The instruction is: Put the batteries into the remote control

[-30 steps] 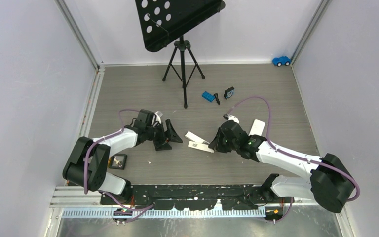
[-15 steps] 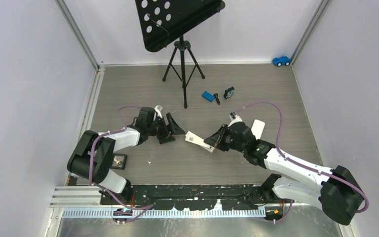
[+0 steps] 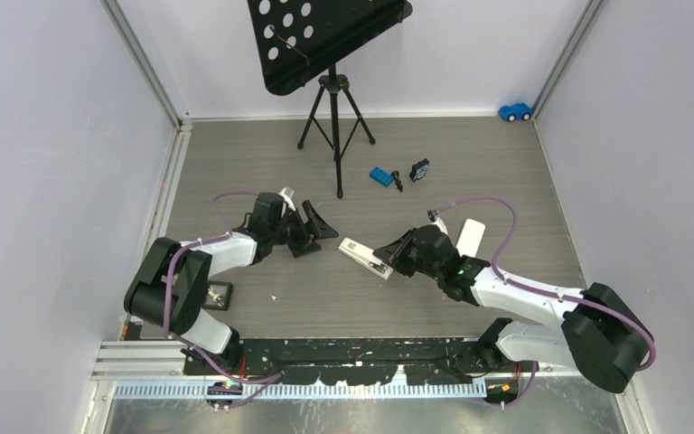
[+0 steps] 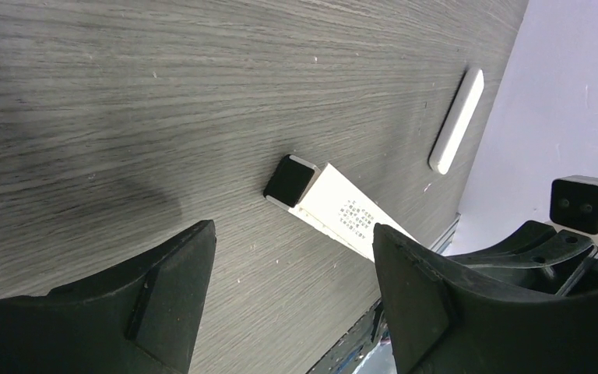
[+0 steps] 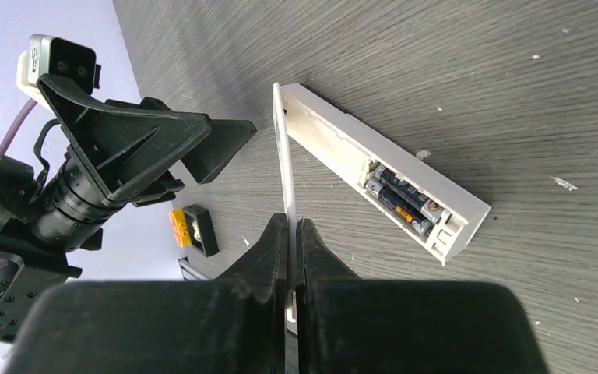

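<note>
2 batteries [image 5: 401, 199] sit in the open remote [image 5: 342, 140]; the right gripper [image 5: 292, 227] pinches its thin white cover [image 5: 283, 148], which likely needs seating over them next; left gripper [image 4: 292, 249] hangs spread, empty

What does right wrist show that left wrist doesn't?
Only right wrist: the remote's open compartment with two batteries lying in it, the right gripper shut on the thin white cover, and a yellow-and-black block further off.
Only left wrist: a second white remote lying apart, and the first remote's dark end; its compartment is hidden there.
Both: the remote, the open left gripper and the wood-grain table.
</note>
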`<action>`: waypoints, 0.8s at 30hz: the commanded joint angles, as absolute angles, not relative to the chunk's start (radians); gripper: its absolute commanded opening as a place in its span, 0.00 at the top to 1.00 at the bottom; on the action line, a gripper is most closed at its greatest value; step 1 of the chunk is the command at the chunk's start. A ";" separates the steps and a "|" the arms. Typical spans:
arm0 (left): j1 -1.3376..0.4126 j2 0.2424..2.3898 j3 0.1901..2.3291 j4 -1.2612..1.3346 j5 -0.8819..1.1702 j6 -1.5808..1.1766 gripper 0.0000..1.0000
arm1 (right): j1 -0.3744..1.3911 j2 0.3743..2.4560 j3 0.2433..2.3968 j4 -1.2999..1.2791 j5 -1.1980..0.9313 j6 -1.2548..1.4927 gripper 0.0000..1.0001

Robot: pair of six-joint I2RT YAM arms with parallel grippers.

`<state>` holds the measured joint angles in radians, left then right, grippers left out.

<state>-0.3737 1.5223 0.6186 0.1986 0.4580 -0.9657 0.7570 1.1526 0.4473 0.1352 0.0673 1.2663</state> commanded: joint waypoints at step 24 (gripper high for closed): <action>-0.404 1.683 0.781 0.144 0.514 -0.830 0.33 | 0.752 1.305 0.451 -0.100 0.117 1.392 1.00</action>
